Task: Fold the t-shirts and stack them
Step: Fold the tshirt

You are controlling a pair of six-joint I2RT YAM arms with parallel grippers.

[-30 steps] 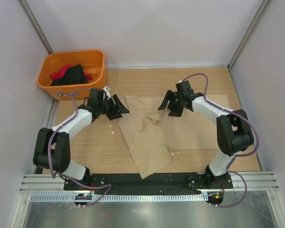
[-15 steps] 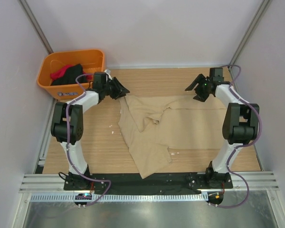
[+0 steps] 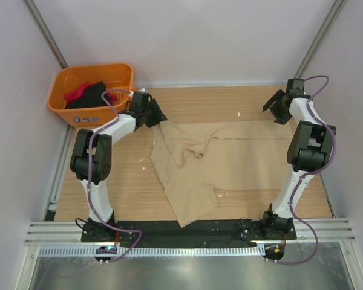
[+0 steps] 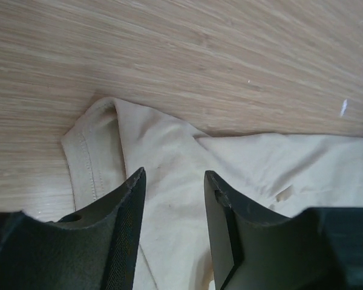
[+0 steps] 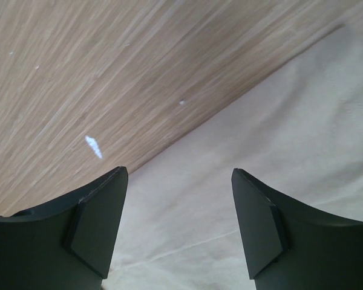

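Nothing folded yet: the shirt point(image 3: 199, 163) lies rumpled (more wait in the basket point(image 3: 55, 99)). The left end effector point(image 3: 153, 114) and right end effector point(image 3: 276, 110) hover open, empty.

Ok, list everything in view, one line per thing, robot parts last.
t-shirt: one, beige, lying crumpled mid-table
basket: one, orange, at the table's far-left corner
garments: at least two, black and red, inside the basket
table: one, light wood, under the shirt
left arm: one, white and black, jaws open over the shirt's far-left corner
right arm: one, white and black, jaws open over the shirt's far-right edge
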